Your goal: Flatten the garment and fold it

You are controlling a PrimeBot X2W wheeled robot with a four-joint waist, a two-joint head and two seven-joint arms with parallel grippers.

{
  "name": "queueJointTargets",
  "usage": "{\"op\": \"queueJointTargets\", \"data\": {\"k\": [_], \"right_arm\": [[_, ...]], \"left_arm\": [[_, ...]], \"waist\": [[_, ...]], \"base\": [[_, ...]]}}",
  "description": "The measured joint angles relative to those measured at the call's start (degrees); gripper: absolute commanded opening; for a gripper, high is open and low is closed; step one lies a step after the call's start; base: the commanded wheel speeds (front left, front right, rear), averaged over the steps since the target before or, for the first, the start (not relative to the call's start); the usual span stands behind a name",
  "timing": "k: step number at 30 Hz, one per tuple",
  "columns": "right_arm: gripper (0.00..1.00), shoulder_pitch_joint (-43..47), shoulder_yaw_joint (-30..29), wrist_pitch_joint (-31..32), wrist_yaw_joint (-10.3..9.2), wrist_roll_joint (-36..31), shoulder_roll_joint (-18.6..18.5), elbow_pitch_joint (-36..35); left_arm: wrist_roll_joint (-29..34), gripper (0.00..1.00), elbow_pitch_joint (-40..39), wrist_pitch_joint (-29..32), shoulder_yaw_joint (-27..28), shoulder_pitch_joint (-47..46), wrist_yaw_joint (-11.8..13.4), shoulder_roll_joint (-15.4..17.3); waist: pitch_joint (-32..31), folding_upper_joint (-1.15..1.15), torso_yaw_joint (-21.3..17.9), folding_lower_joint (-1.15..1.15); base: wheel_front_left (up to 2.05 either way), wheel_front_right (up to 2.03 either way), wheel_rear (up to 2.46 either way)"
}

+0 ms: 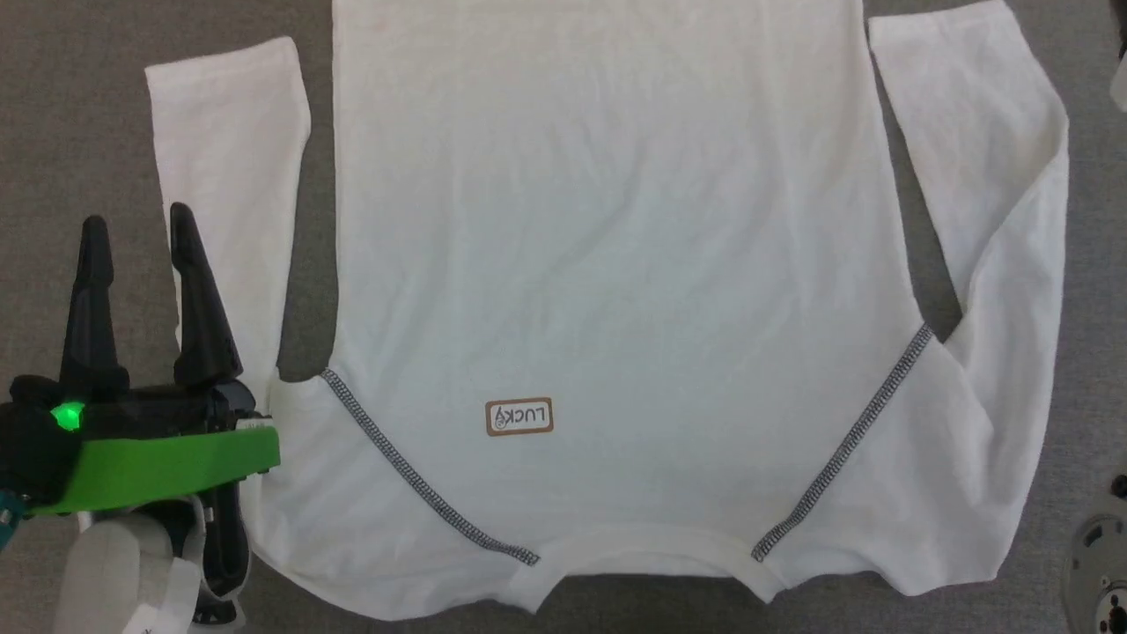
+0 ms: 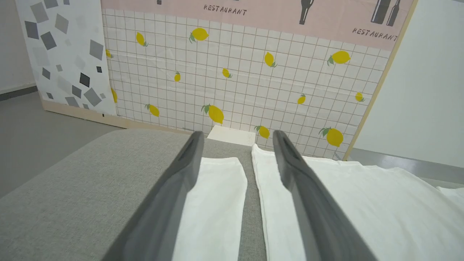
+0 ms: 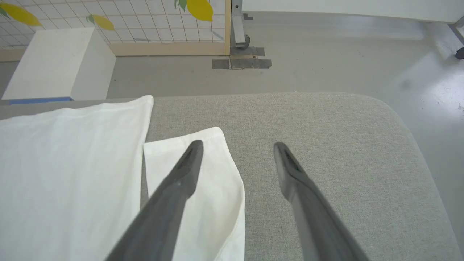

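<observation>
The garment (image 1: 607, 264), a white long-sleeved shirt with dark grey shoulder seams and a tan-bordered "LUCKY" patch (image 1: 519, 417), lies spread flat on the grey surface, collar toward me. Both sleeves run alongside the body. My left gripper (image 1: 136, 231) stands open over the edge of the left sleeve (image 1: 233, 176), nothing between its fingers. Seen from the left wrist, the left gripper (image 2: 237, 139) hovers above the sleeve (image 2: 214, 203) and the shirt body (image 2: 362, 203). In the right wrist view my right gripper (image 3: 235, 148) is open above the right sleeve cuff (image 3: 203, 181), holding nothing.
The grey padded table (image 3: 326, 145) ends in a rounded corner at the right, with floor beyond. A white box (image 3: 58, 61) stands past the far edge. A lemon-patterned partition (image 2: 235, 72) rises behind the table.
</observation>
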Motion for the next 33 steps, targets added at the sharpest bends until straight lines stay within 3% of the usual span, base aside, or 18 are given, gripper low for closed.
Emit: {"op": "queueJointTargets", "data": {"k": [11, 17, 18, 20, 26, 33], "right_arm": [[1.00, -6.52, 1.83, 6.84, 0.00, -8.45, -2.85, 3.55], [1.00, -8.00, 2.07, 9.95, -0.03, -8.57, -3.82, 2.91], [0.33, -8.22, 1.43, 10.66, -0.03, -8.56, -3.83, 2.76], [0.00, -8.23, 0.14, 11.51, -0.02, -8.01, -3.31, 2.61], [0.00, -4.59, -5.21, 9.31, 0.00, -3.10, -2.64, 0.73], [0.00, 6.91, -13.81, 7.17, 0.00, 4.72, -8.21, -6.27]], "left_arm": [[0.97, 1.00, -2.76, 0.00, 2.37, -1.88, -2.96, -2.52], [1.14, 1.00, -1.56, 0.00, 3.34, -1.93, -3.77, -3.36], [1.21, 1.00, -1.22, 0.00, 3.44, -1.94, -3.97, -3.43], [1.33, 1.00, -0.62, 0.00, 3.70, -1.96, -4.11, -3.56], [2.85, 1.00, 1.63, 0.00, 3.85, -1.96, -4.78, -3.77], [3.55, 1.00, 3.48, 0.00, 4.36, -0.39, -5.01, -4.41]], "waist": [[11.92, 0.00, 2.86, 0.01], [15.36, 0.00, 4.58, 0.01], [15.48, 0.00, 4.84, 0.00], [15.11, 0.00, 5.08, 0.01], [12.04, 0.00, 5.24, 0.00], [5.07, 0.00, 4.26, 0.00]], "base": [[0.00, 0.00, 0.00], [0.00, 0.00, 0.00], [0.00, 0.00, 0.00], [0.00, 0.00, 0.00], [0.00, 0.00, 0.00], [0.00, 0.00, 0.00]]}}
